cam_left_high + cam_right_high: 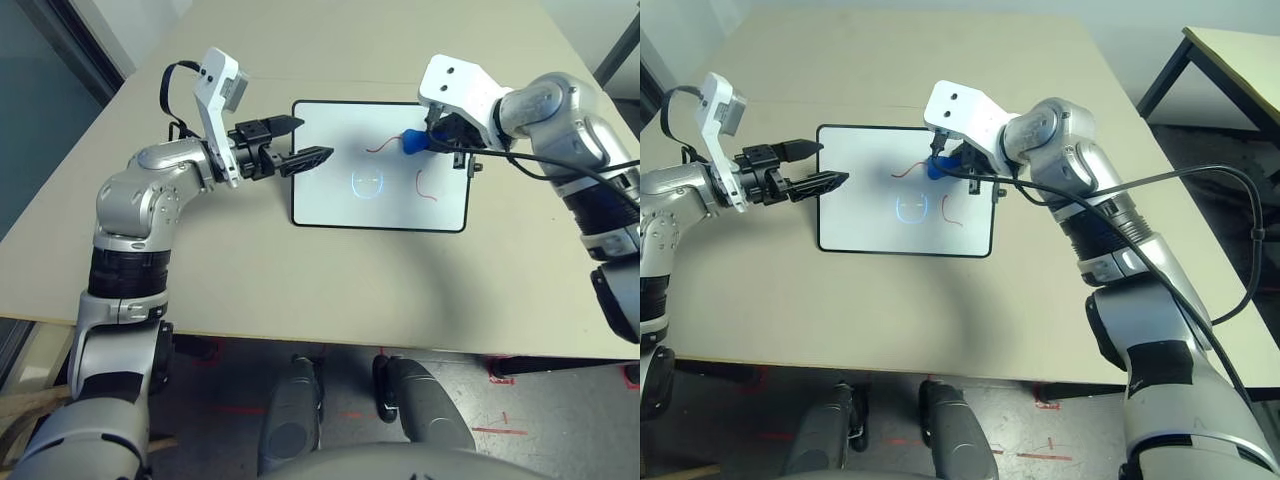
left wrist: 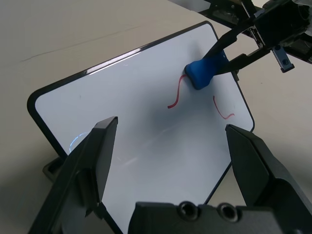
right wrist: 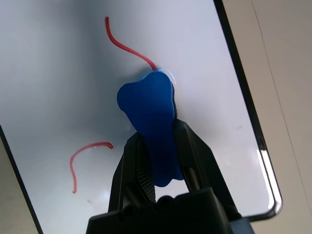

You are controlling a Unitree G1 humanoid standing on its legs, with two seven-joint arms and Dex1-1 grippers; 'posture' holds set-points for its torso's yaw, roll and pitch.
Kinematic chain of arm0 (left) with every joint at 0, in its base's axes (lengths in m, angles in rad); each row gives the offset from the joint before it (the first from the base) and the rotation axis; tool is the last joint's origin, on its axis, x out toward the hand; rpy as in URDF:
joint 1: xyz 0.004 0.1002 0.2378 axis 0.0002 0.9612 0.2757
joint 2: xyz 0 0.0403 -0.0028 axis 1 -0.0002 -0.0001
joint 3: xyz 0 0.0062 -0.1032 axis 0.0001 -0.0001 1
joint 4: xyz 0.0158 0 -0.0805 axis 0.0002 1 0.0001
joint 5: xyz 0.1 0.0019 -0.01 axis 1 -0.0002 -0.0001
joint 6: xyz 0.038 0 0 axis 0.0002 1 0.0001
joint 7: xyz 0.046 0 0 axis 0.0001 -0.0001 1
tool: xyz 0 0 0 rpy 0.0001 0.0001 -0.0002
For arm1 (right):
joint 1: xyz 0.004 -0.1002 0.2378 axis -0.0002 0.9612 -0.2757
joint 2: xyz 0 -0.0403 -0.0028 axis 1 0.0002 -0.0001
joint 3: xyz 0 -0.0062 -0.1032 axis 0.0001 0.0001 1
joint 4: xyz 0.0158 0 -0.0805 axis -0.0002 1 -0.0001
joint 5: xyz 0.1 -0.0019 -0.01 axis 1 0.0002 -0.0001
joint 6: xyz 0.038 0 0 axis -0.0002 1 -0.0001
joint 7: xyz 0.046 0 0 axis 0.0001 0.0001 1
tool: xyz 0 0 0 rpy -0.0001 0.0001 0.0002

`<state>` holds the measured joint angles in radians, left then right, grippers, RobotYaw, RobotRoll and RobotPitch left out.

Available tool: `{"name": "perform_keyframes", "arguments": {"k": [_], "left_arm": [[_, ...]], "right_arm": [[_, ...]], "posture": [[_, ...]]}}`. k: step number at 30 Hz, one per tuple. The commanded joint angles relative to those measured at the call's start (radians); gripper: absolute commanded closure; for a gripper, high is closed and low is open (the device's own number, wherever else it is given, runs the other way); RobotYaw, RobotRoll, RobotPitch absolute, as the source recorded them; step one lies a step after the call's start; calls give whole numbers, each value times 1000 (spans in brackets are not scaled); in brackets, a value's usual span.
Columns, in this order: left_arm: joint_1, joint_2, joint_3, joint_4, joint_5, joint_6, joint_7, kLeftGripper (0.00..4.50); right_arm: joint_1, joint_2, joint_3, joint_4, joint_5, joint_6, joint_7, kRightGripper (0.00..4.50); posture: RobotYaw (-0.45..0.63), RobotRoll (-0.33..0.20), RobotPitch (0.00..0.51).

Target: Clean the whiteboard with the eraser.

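Beige counter (image 1: pixel 300 290) carries the whiteboard (image 1: pixel 340 205), lying flat in the head views. Right claw (image 1: pixel 432 140) pinches the blue eraser (image 1: pixel 414 141) over the whiteboard's far right part, touching the end of a red stroke (image 1: pixel 382 146); a second red stroke (image 1: pixel 424 186) sits nearer on the whiteboard. Left claw (image 1: pixel 312 143) hovers at the whiteboard's far left corner, fingers spread, holding nothing. Left wrist view: eraser (image 2: pixel 207 70) is held in the right claw at the end of one stroke. Right wrist view: eraser (image 3: pixel 153 126) clamped at its waist, nose on the whiteboard (image 3: pixel 73 87).
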<state>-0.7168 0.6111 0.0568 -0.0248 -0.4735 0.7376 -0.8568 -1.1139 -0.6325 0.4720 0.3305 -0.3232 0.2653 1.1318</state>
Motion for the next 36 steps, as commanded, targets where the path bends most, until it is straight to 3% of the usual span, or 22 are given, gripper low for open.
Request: {"name": "perform_keyframes", "arguments": {"k": [1,24,36], "left_arm": [[23,7,0,-33,-13,21,5,0],[49,-1,-9,-83,-44,64,43,0],[49,-6,-15,-67,-42,52,39,0]], "right_arm": [[11,16,3,-10,-8,10,19,3703],[-31,133,6,16,-18,32,23,3703],[-23,43,-26,44,-27,25,21,3703]], "posture": [[12,0,169],[16,0,192],[-9,0,193]]}}
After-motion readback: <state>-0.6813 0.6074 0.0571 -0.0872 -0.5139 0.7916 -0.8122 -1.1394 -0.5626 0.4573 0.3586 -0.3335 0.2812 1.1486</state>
